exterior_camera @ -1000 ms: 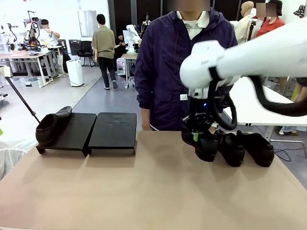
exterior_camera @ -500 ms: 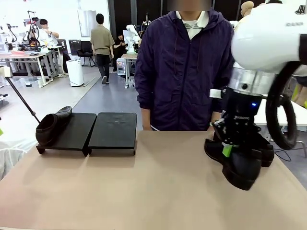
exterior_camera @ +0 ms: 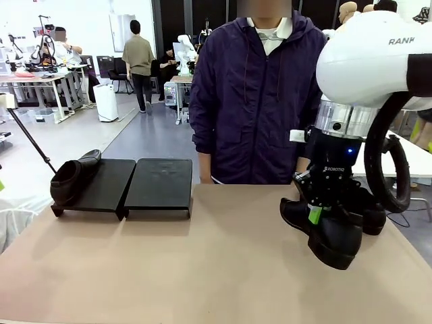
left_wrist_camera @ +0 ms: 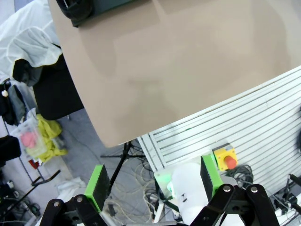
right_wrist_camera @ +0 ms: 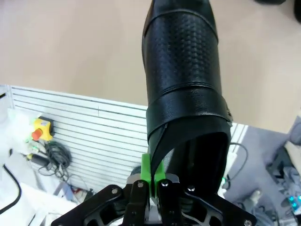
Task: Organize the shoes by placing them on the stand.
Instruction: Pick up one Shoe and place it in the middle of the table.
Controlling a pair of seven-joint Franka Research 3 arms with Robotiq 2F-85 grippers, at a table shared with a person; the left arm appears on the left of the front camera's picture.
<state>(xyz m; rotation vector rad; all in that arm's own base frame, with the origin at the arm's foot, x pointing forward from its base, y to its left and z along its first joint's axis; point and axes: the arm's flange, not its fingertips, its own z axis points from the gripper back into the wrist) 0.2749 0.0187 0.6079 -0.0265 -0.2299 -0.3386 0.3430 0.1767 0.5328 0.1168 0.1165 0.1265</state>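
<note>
In the front view, the right gripper [exterior_camera: 318, 214] hung at the right of the frame. Its fingers were pressed together on the rim of a shoe [exterior_camera: 332, 237], which hung tilted over the table [exterior_camera: 202, 263] with its heel toward the lower right. Just behind it, near the right edge, more shoes [exterior_camera: 370, 214] sat on the table, partly hidden. At the left of the frame, a second shoe [exterior_camera: 71, 179] lay on the left platform of the stand [exterior_camera: 158, 181], at its outer edge. A person [exterior_camera: 260, 94] stood at the far side, in the upper middle.

In the right wrist view, the green pads [right_wrist_camera: 146, 169] pinched the shoe's [right_wrist_camera: 181, 70] collar edge at lower centre, and the shoe ran up the frame.

In the left wrist view, the left gripper [left_wrist_camera: 154, 181] sat at the bottom with its fingers spread wide. The second shoe [left_wrist_camera: 75, 8] was in the upper left corner.
</note>
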